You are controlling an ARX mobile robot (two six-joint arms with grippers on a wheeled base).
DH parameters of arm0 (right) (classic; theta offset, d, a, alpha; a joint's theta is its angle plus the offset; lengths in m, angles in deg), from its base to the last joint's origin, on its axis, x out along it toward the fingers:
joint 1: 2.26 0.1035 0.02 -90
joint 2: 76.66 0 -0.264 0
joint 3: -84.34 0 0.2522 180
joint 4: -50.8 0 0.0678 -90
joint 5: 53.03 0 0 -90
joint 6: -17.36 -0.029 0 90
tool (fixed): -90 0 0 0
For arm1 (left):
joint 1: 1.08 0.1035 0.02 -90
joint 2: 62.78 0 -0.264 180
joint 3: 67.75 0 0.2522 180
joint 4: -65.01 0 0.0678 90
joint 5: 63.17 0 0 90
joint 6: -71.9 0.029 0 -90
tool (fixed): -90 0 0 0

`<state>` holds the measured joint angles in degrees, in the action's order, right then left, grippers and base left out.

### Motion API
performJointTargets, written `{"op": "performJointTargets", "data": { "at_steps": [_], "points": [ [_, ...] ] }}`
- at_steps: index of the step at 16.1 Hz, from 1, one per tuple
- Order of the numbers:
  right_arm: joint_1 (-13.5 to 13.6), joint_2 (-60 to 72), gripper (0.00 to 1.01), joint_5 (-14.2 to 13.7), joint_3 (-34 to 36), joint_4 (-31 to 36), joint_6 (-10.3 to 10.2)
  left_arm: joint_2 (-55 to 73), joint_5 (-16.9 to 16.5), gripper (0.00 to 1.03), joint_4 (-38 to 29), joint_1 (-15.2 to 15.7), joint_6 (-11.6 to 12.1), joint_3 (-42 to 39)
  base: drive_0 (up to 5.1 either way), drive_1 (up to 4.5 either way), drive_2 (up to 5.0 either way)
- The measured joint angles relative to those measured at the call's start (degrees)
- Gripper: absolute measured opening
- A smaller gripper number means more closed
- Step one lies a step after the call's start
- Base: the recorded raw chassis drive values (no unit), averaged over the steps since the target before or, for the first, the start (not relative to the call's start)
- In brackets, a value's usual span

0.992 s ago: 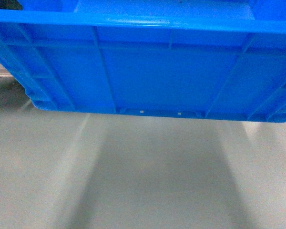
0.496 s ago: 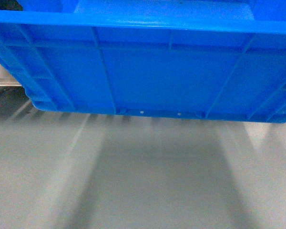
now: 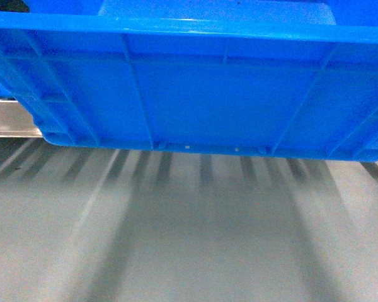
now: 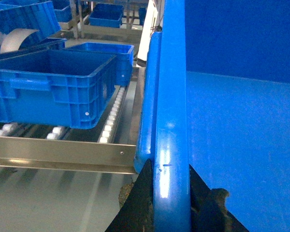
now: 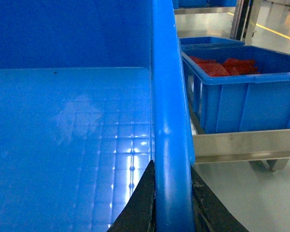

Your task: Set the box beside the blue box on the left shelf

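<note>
two grippers hold the box point(image 3: 201, 94) by its opposite rims, and it hangs in the air above the grey floor point(image 3: 189, 239). in the head view its ribbed front wall fills the upper half of the picture, with its shadow and a row of dark streaks on the floor below. the left gripper point(image 4: 170, 193) is closed on the box's left rim, one dark finger point(image 4: 141, 198) outside the wall and the other inside, the rolled rim running up between them. the right gripper point(image 5: 171, 198) is closed the same way on the right rim, with a finger point(image 5: 144, 200) on the inner side and its mate outside. the box's smooth inside looks bare in both wrist views. in the left wrist view the shelf point(image 4: 63, 153) lies just left of the box, its flat steel lip reaching the box's outer wall, though whether they touch i cannot tell. tracks of white rollers point(image 4: 111, 118) run back behind the lip. a blue crate point(image 4: 53, 87) sits on those rollers, near the box but apart from it, with more blue crates further back. in the right wrist view another blue crate point(image 5: 241, 89) with red things point(image 5: 222, 66) in it rests on a steel rack point(image 5: 246, 145) to the right of the box.
</note>
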<state>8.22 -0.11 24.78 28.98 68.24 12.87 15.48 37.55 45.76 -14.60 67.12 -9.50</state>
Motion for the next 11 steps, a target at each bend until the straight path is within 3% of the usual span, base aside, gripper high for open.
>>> {"op": "performJointTargets", "data": {
  "at_steps": [11],
  "points": [
    [0.0,-0.1,0.09,-0.1,0.0,-0.2,0.0,0.0,0.0,0.09,0.0,0.0,-0.1,0.0,0.1,4.26,-4.1]
  ]
}}
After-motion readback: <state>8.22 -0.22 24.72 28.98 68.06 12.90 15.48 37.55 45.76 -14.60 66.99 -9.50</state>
